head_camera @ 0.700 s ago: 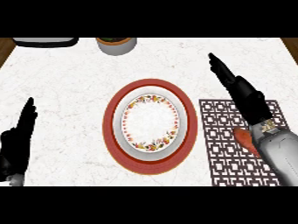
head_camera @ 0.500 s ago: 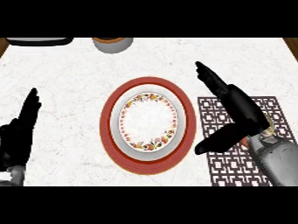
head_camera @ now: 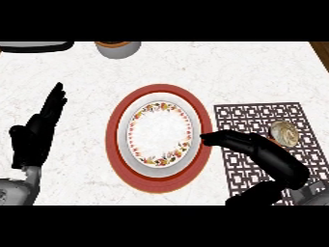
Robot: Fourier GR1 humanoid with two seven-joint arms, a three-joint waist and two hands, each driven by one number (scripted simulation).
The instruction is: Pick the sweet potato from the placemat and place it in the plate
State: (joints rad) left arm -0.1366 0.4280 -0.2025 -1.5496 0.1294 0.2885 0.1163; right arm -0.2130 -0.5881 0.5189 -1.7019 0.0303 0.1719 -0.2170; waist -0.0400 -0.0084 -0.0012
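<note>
A tan rounded lump shows on the dark lattice placemat (head_camera: pixel 256 115), right of the plate. My right hand (head_camera: pixel 263 155) lies over the placemat just in front of it, fingers stretched left with their tips at the red rim, thumb spread low toward the view's bottom edge. It is open and nothing sits in its grasp; whether it touches the hidden sweet potato I cannot tell. The white plate (head_camera: pixel 134 136) with a floral border rests on a red charger (head_camera: pixel 114 144) at the centre. My left hand (head_camera: pixel 37 132) rests open at the left, fingers up.
A grey pot (head_camera: pixel 117 48) with an orange inside stands at the counter's far edge. A dark tray (head_camera: pixel 34 46) sits at the far left corner. Wooden floor shows past the counter's corners at top left and top right.
My right hand has swung down and left across the placemat, its fingers now pointing at the plate. The sweet potato, earlier under the hand, is now hidden from view. The left hand moved up and to the right.
</note>
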